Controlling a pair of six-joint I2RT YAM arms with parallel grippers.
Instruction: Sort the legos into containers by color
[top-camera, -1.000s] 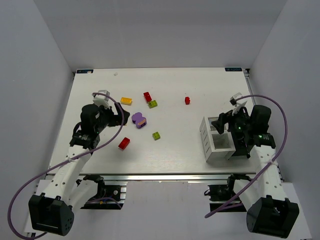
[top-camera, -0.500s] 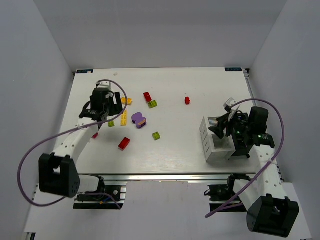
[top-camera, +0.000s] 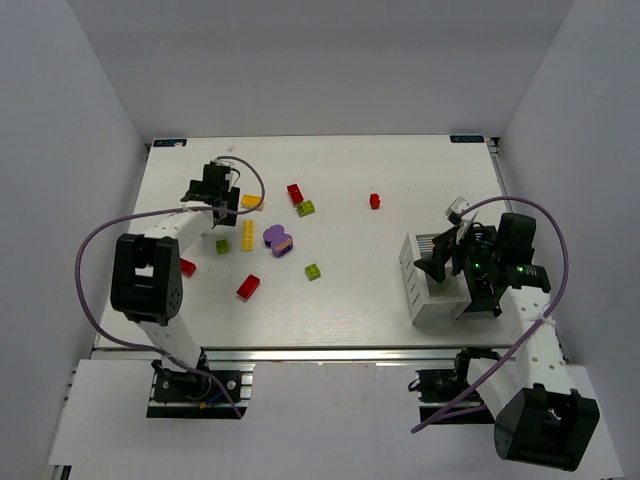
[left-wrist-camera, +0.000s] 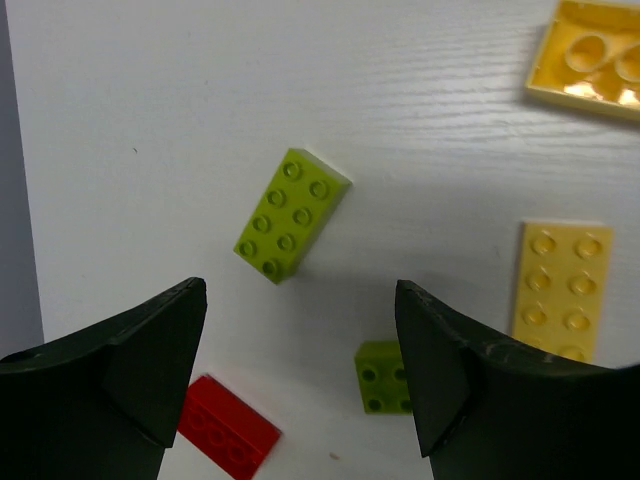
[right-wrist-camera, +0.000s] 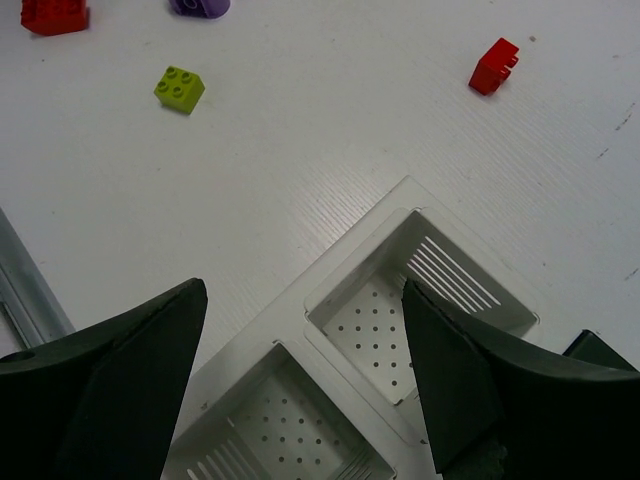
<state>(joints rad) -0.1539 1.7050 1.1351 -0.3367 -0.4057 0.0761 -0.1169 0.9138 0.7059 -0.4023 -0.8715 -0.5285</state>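
Note:
My left gripper (top-camera: 218, 203) is open and empty, held above the far left of the table. Its wrist view shows a lime green 2x4 brick (left-wrist-camera: 292, 214), a small green brick (left-wrist-camera: 385, 376), a red brick (left-wrist-camera: 228, 434) and two yellow bricks (left-wrist-camera: 562, 290), all below the open fingers (left-wrist-camera: 150, 370). My right gripper (top-camera: 441, 262) is open and empty over the containers (top-camera: 421, 300); two white compartments (right-wrist-camera: 445, 300) lie between its fingers. A purple piece (top-camera: 278, 240) lies mid-table.
More bricks lie scattered: red (top-camera: 295, 193), green (top-camera: 306, 208), small red (top-camera: 375, 201), green (top-camera: 313, 271), red (top-camera: 248, 287), red (top-camera: 187, 267). The table's left edge (top-camera: 135, 225) is close to the left arm. A purple cable (top-camera: 95, 250) loops beside it.
My left arm has swung toward the far left, uncovering the long yellow, small green and red bricks. My right gripper shifted slightly left over the containers.

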